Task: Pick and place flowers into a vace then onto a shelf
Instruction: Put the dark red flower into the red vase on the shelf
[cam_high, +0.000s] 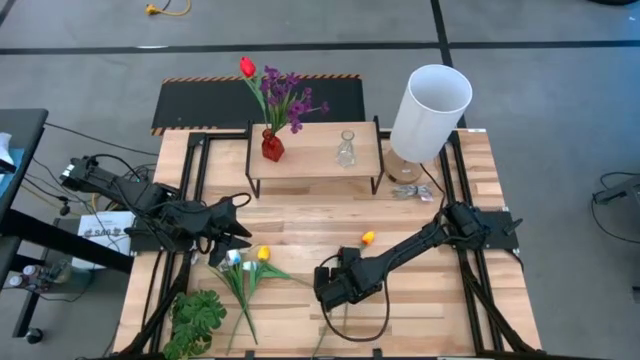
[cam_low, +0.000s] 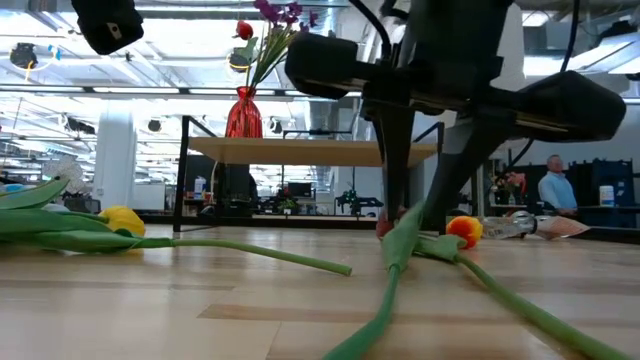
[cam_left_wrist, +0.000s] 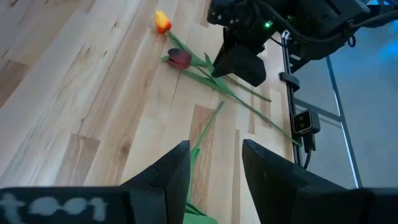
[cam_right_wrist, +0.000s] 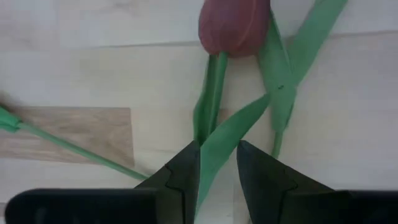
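My right gripper (cam_high: 328, 283) (cam_right_wrist: 217, 155) is low over the table's near middle, part open over the maroon tulip (cam_right_wrist: 233, 25) (cam_left_wrist: 180, 59), which lies on the wood. The orange tulip (cam_high: 368, 237) (cam_low: 462, 230) lies just beyond it. My left gripper (cam_high: 243, 222) (cam_left_wrist: 214, 149) is open, above the table left of centre, beside the yellow tulip (cam_high: 263, 253) (cam_low: 122, 220) and the white tulip (cam_high: 233, 258); it touches nothing. On the shelf (cam_high: 310, 165) stand a red vase (cam_high: 272, 147), holding a red tulip and the purple bunch, and a clear glass vase (cam_high: 346, 150). My right gripper holds its two fingers apart over the maroon tulip, just below the head, where the stem (cam_right_wrist: 208, 106) and a long leaf (cam_right_wrist: 239, 124) meet. The fingers (cam_right_wrist: 186, 171) come from above, pointing down. The flower still lies flat on the table, head beyond the fingertips.
A tall white cylinder (cam_high: 430, 110) stands at the table's far right, with small shiny bits beside its base. A stemless green leafy plant (cam_high: 197, 318) lies at the near left corner. Bare wood lies between the shelf and the flowers. A person shows far off in the room (cam_low: 552, 185).
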